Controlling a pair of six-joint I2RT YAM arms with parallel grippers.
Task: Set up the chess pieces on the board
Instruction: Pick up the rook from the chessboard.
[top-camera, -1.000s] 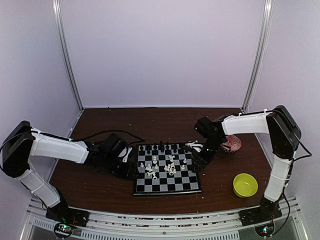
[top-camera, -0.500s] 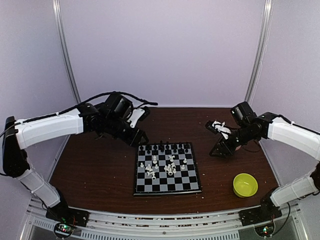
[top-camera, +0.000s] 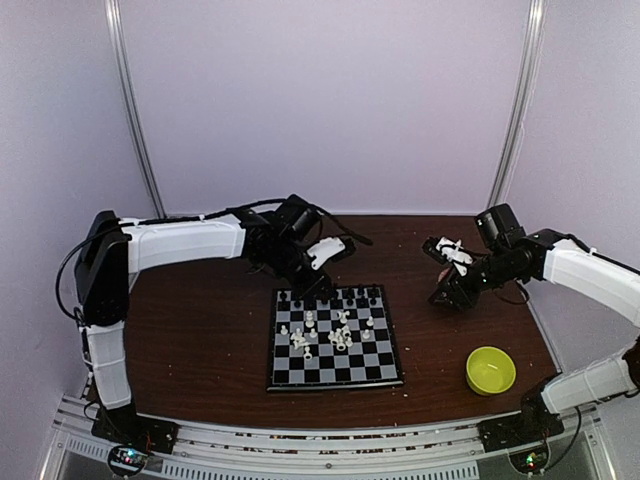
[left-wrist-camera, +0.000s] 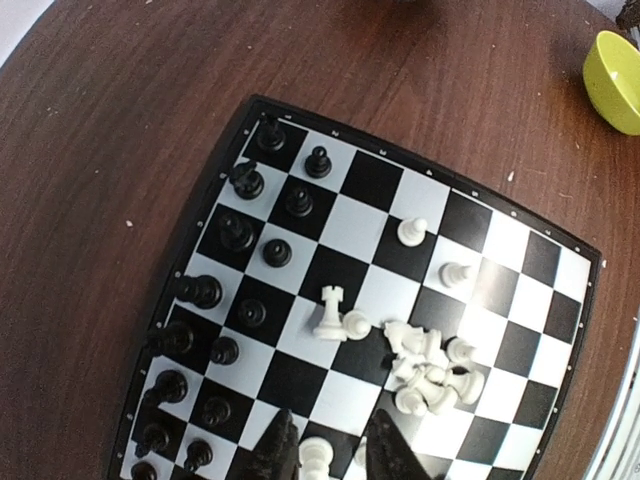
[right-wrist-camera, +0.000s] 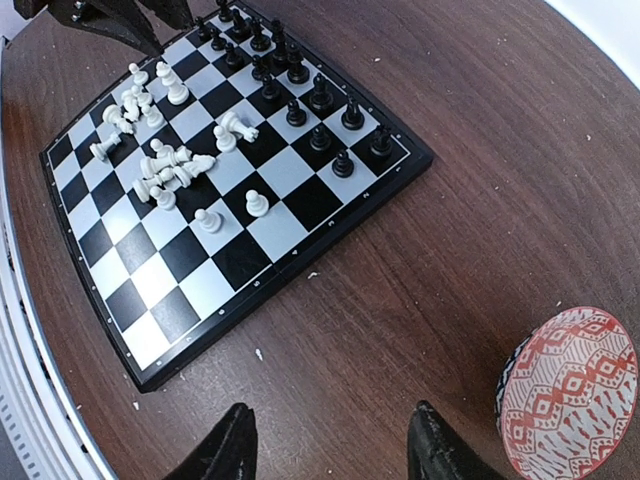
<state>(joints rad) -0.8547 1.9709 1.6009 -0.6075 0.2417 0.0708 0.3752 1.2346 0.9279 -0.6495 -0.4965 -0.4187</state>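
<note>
White piece (left-wrist-camera: 314, 458), cut off at 6 o'clock, shows inside my left gripper (left-wrist-camera: 330, 440), pinch unclear; right gripper (right-wrist-camera: 335, 445) spread wide.

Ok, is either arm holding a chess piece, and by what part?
Seemingly neither. The right fingers are empty; the white piece between the left fingers looks to stand on the board.

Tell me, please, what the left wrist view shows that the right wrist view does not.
Only the left wrist view shows the yellow-green bowl at its top right corner. Only the right wrist view shows the red-patterned bowl, off the board. Both show the board, the black pieces upright along one edge, and the white pieces mostly heaped mid-board, several toppled.
</note>
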